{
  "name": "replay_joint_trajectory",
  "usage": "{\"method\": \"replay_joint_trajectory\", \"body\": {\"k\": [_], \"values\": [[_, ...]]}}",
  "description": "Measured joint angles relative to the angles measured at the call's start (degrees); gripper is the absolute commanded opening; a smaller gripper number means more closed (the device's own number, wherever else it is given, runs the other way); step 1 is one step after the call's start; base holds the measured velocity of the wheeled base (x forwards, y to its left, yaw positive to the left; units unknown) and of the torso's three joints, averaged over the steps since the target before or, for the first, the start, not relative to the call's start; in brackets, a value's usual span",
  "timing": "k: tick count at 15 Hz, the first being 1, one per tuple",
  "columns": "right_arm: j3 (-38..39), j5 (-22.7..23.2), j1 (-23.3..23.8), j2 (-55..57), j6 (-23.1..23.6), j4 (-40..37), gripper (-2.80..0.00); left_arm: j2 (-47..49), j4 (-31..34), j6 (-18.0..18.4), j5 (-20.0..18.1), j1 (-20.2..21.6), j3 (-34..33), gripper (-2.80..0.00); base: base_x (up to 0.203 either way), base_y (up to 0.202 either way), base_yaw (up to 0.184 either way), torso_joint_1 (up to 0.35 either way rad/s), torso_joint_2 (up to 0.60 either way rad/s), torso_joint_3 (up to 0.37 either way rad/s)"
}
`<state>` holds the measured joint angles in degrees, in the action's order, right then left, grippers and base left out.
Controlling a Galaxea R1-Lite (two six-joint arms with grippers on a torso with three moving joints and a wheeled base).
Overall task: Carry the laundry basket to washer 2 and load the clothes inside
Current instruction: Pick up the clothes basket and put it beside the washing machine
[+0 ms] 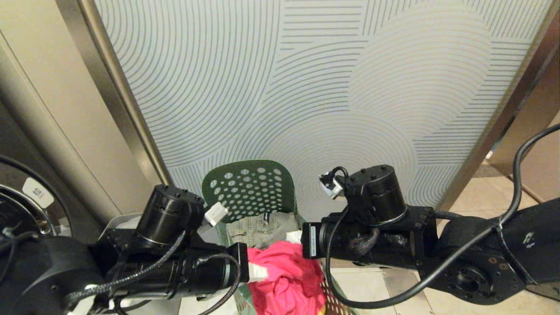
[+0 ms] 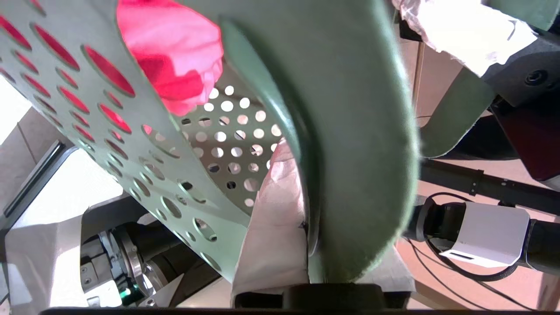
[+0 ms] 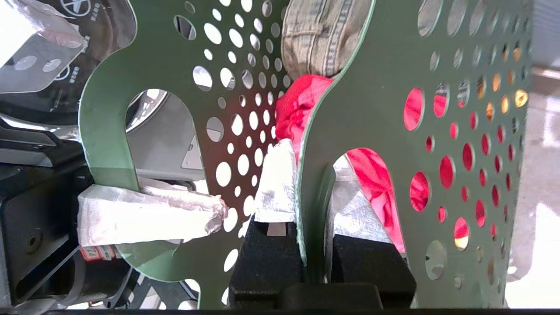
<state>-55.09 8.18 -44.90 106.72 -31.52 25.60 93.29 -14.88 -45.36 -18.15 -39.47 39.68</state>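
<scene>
Right gripper [image 3: 313, 205]: clamped on the wall of the laundry basket [image 1: 249, 186], beside a slot handle; 1 tape-wrapped fingertip [image 3: 276, 183] inside against the pink-red garment [image 1: 286, 280], the other outside, the green wall pinched edge-on between them. Left gripper [image 2: 306, 210]: likewise closed on the opposite wall, 1 taped finger [image 2: 273, 227] pressed to the inner face, thick rim filling the space above it. From the right wrist view, the left gripper's taped finger [image 3: 148, 214] showing through the far handle slot.

Both forearms reaching inward from either side in the head view, roughly level, wrists facing each other across the basket. Basket held between them, low centre of the head view, far perforated end upright against a pale panel [image 1: 332, 87] with curved line pattern. Inside: grey-green denim garment [image 1: 262, 227] at the far end, pink-red garment heaped nearer. Chrome-ringed washer door [image 1: 26, 210] at the left edge of the head view; number not readable.
</scene>
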Motion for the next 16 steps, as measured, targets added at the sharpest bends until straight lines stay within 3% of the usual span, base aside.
{"method": "replay_joint_trajectory", "body": {"k": [4,16], "values": [[-0.1,0.0,0.0,0.3,0.7,0.1,-2.80,0.3,-0.3,0.0,0.2,0.0,-0.1,-2.80,0.000,0.000,0.000,0.002,0.00,0.130],[0.1,0.0,0.1,1.0,0.5,0.5,-2.80,0.9,-0.4,0.2,0.1,-0.4,0.0,-2.80,0.000,-0.001,0.017,0.002,0.00,0.003]]}}
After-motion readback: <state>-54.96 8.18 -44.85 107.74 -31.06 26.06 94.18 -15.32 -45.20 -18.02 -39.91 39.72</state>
